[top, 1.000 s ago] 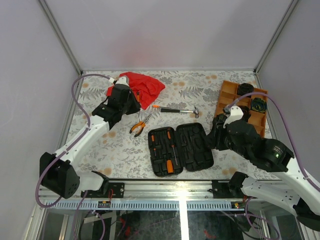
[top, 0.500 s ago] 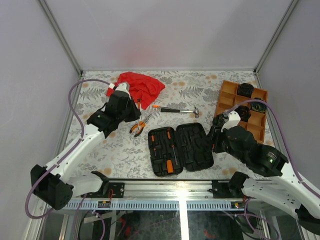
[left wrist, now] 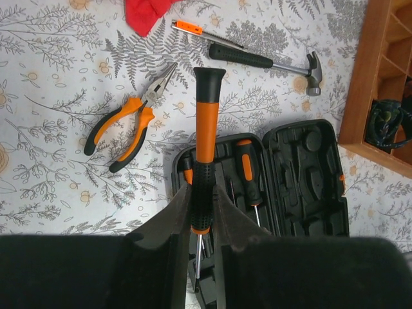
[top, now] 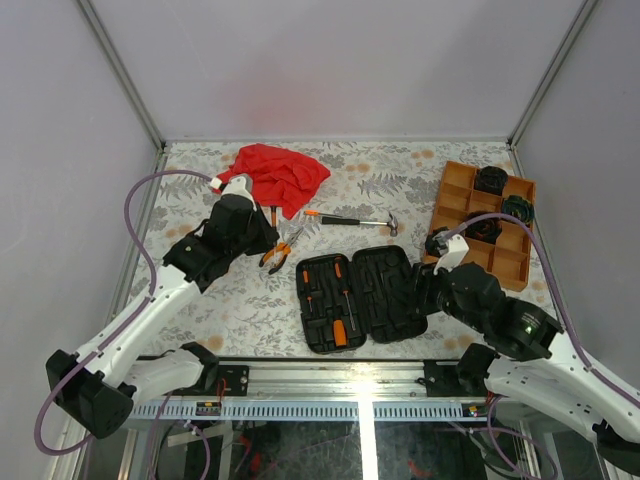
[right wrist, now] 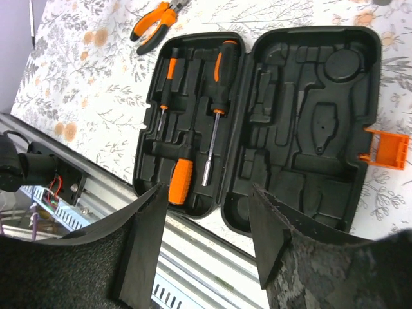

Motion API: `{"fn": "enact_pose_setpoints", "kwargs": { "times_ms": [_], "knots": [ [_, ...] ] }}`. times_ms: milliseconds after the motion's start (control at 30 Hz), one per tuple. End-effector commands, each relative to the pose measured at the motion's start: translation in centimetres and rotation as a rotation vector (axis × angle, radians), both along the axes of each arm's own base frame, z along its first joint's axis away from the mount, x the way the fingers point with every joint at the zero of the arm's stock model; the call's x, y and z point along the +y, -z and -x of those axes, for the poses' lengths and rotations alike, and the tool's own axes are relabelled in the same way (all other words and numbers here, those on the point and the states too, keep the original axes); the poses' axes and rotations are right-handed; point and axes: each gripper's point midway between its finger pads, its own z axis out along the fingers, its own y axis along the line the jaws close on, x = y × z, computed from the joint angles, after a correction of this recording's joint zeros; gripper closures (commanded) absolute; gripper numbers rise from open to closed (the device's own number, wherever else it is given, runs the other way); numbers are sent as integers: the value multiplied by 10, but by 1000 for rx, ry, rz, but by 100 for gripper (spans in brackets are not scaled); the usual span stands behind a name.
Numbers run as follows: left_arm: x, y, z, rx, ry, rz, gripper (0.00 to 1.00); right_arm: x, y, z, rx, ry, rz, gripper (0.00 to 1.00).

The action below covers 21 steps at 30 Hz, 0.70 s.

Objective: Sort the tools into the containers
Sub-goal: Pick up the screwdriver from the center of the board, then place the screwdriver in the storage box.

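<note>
L tool (left wrist: 201, 212) is clamped tight on an orange-&-black screwdriver (left wrist: 206, 122). Its fingers (left wrist: 174, 219) pinch the black grip nr the shaft end, butt pointing away from the wrist. It hangs above the desk (top: 400, 180), and in the L wrist view it sits over the gap btw the pliers (left wrist: 125, 129) and the black case (left wrist: 302, 174), w/ the shaft end overlapping the case's L half. Case lies open & flat nr the desk's front edge. Its L half carries several slotted screwdrivers (right wrist: 217, 71), incl. a stubby orange-handled one; its R half shows moulded slots, and an orange latch (right wrist: 386, 149) sticks out at the R edge. R tool (right wrist: 209, 238) has its fingers wide apart w/ nothing btw them, hovering over the case's near side. In the top view the R arm hides the case's R edge. Pliers lie on the desk w/ handles spread, L of & beyond the case, not touching it. Hammer (top: 355, 221) lies flat beyond the case, head to the R. A slim orange-ended item (left wrist: 193, 31) sits just beside its handle; can't tell what it is. Orange tray (top: 462, 182) stands at the R side, apart from the case. Dark coiled bundles (top: 491, 179) sit in its far compartments, one greenish (top: 516, 209). Red cloth (top: 280, 172) lies far L, partly behind the L arm.
</note>
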Motion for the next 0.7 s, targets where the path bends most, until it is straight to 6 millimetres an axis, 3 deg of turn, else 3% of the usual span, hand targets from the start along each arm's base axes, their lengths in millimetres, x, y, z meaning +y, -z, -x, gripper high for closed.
{"fn": "enact_pose_setpoints", "kwargs": {
  "times_ms": [0, 300, 467, 667],
  "knots": [
    [-14, -12, -5, -57, 38, 44, 100, 19, -19, -7, -26, -13, -104, 40],
    [-36, 2, 2, -52, 150, 59, 100, 27, -12, -29, -28, 68, -105, 36],
    [-61, 15, 21, -72, 236, 148, 100, 63, -26, -29, -82, -34, -303, 30],
    [-85, 24, 40, -93, 315, 292, 100, 88, -32, -45, -74, -18, -407, 30]
  ]
}}
